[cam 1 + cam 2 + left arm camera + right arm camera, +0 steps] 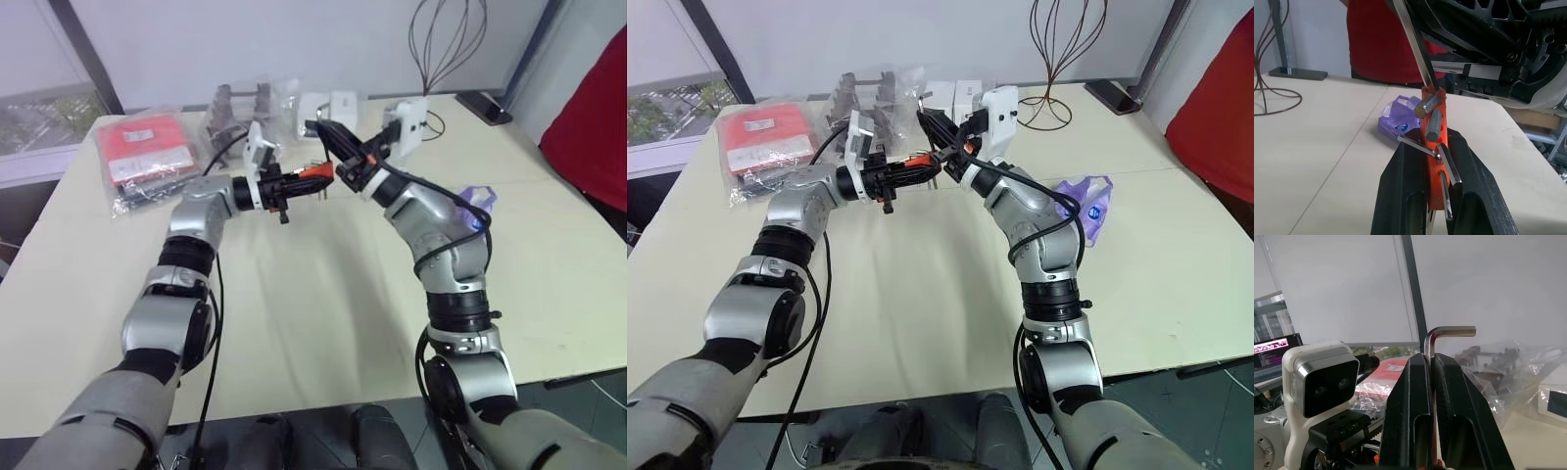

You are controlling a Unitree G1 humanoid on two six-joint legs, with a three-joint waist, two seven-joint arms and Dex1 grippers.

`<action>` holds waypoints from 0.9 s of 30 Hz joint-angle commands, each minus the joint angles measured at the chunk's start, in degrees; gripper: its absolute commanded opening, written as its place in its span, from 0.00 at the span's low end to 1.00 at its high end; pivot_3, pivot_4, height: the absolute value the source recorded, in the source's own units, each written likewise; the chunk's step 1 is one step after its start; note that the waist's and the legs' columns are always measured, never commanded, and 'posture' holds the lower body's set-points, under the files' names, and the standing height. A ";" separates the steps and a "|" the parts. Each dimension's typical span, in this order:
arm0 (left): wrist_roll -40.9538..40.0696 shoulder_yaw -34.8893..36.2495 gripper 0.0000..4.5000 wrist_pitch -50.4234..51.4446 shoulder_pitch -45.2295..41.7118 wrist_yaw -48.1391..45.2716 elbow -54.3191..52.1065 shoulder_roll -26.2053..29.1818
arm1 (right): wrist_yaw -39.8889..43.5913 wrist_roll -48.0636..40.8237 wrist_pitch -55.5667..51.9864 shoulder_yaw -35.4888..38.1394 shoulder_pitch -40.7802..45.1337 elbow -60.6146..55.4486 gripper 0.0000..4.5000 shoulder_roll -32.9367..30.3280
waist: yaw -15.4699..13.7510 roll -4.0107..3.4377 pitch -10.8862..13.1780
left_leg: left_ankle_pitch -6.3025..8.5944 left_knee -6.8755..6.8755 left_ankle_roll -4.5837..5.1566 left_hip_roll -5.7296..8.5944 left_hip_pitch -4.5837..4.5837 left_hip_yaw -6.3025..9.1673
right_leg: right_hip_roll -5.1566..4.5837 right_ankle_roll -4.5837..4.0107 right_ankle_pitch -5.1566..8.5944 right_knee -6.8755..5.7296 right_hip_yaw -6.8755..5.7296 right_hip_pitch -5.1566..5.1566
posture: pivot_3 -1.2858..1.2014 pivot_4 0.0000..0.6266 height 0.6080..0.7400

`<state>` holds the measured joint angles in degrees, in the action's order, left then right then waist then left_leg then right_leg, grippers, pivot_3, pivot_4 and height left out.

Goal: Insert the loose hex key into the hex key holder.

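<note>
above the middle of the tabletop [313, 323], just over centre frame in the head views, the two pincers meet. the left pincer [299, 180] is pressed together on the hex key holder [1434, 161], an orange-red block pinched between its black fingers [1405, 196], with short dark keys jutting from it. the right pincer [328, 137] is pinching the loose hex key [1442, 335]: the long arm runs down between its fingers, the short bent end sticks out past the fingertips. in the left wrist view the key's straight end touches the top of the holder. no writing can be read; the purple bag [1087, 201] at right carries a small round blue mark, and the flat red packet [142, 147] at upper left has a white label too small to read.
</note>
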<state>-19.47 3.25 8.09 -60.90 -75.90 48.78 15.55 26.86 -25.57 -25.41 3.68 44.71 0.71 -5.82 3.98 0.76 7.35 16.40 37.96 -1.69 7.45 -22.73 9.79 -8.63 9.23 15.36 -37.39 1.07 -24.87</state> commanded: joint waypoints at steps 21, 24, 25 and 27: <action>-4.86 5.54 0.00 3.49 -3.03 2.84 -1.42 -0.42 | 0.80 1.32 4.11 -0.17 -1.06 2.83 0.01 -1.70 | 0.00 0.00 0.00 | 0.00 0.01 0.00 0.00 0.00 0.00 | 0.00 0.00 0.00 0.00 0.00 0.00 | 0.52 0.24 1.00; -4.56 5.37 0.00 3.03 -3.04 2.61 -1.42 -0.23 | 1.41 1.68 4.32 -0.74 -1.58 3.07 0.01 -2.34 | 0.00 0.00 0.00 | 0.00 0.01 0.00 0.00 0.00 0.00 | 0.00 0.00 0.00 0.00 0.00 0.00 | 0.52 0.24 1.00; -4.20 5.09 0.00 2.54 -2.99 2.40 -1.40 -0.11 | 1.69 1.73 4.37 -0.96 -1.64 3.19 0.01 -2.56 | 0.01 0.00 0.00 | 0.00 0.01 0.00 0.00 0.00 0.00 | 0.00 0.00 0.00 0.00 0.00 0.00 | 0.52 0.24 1.00; -3.44 4.55 0.00 1.53 -2.93 2.00 -1.31 0.09 | 2.32 1.82 4.41 -1.34 -1.64 3.54 0.01 -3.01 | 0.01 0.00 0.00 | 0.00 0.00 0.00 0.00 0.00 0.00 | 0.00 0.00 0.00 0.00 0.00 0.00 | 0.52 0.24 1.00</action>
<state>-21.39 5.97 12.04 -60.97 -73.22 49.49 14.51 28.70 -24.68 -20.42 2.76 44.08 2.65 -7.93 3.98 0.76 7.35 16.40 37.97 -1.69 7.45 -22.73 9.79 -8.63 9.23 15.36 -37.39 1.07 -24.87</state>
